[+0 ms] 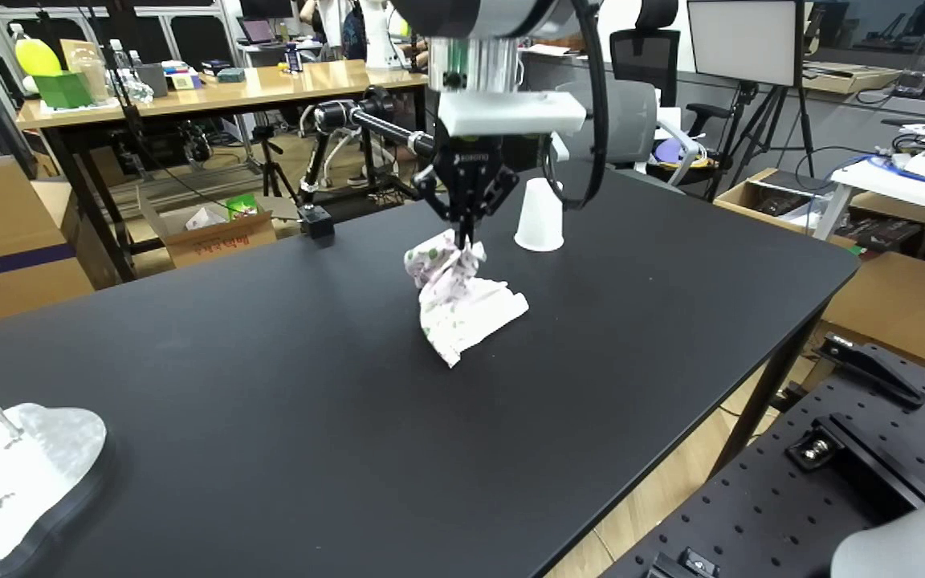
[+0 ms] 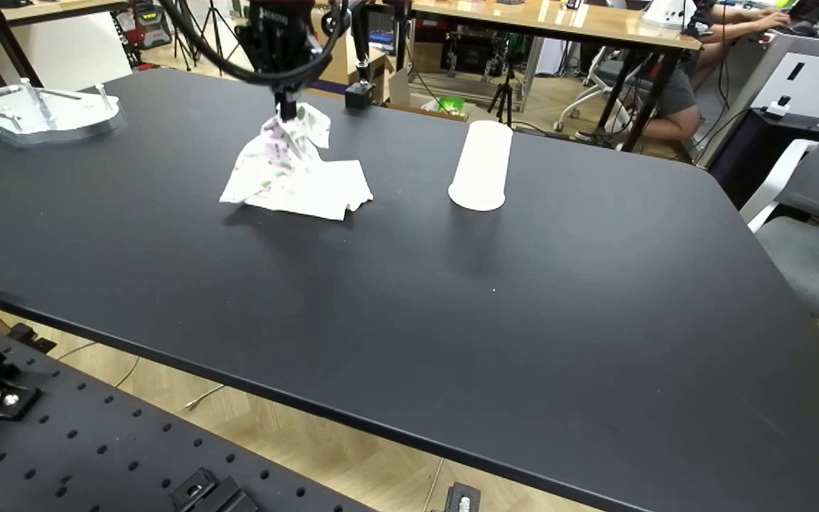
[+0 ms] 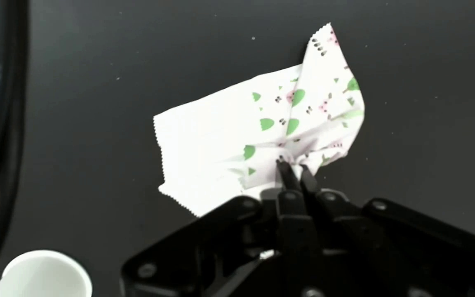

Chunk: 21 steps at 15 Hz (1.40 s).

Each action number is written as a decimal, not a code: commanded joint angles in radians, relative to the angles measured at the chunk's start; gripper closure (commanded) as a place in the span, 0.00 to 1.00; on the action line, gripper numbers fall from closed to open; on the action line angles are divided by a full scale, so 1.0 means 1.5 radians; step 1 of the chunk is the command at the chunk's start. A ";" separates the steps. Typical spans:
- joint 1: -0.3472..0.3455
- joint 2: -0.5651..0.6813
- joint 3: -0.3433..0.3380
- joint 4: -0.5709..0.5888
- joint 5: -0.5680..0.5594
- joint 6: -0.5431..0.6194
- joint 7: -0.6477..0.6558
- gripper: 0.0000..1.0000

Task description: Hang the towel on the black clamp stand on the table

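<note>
The towel is white with green and pink prints. It shows in both exterior views (image 1: 466, 313) (image 2: 303, 181) and in the wrist view (image 3: 208, 140). My gripper (image 1: 465, 234) is shut on a bunched part of it; the fingertips also show in an exterior view (image 2: 286, 108) and in the wrist view (image 3: 297, 168). The towel's loose ends spread out below, at or just above the table; I cannot tell if they touch. The black clamp stand (image 1: 316, 221) is fixed at the table's far edge, with a post and a sideways arm. Its base also shows in an exterior view (image 2: 359, 95).
A white upside-down cup (image 1: 541, 218) stands on the black table (image 1: 334, 449), near the towel; it also shows in the wrist view (image 3: 41, 276). A pale board with metal pegs (image 1: 37, 457) lies at the table's other end. A thick black cable loops beside the gripper.
</note>
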State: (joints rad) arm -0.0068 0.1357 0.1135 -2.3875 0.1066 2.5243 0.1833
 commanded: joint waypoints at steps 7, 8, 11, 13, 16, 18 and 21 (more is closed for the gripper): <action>0.025 -0.057 -0.027 0.348 -0.161 -0.376 0.163 0.99; 0.019 -0.047 -0.019 0.386 -0.176 -0.390 0.183 0.99; 0.035 -0.003 -0.027 0.503 -0.217 -0.436 0.231 0.99; 0.044 0.028 -0.032 0.558 -0.236 -0.452 0.253 0.99; 0.059 0.074 -0.041 0.612 -0.248 -0.467 0.270 0.99; 0.068 0.100 -0.049 0.632 -0.245 -0.471 0.273 0.99; 0.086 0.134 -0.056 0.676 -0.236 -0.501 0.273 0.99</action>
State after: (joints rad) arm 0.0840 0.2746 0.0505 -1.4813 -0.2424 1.8464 0.5544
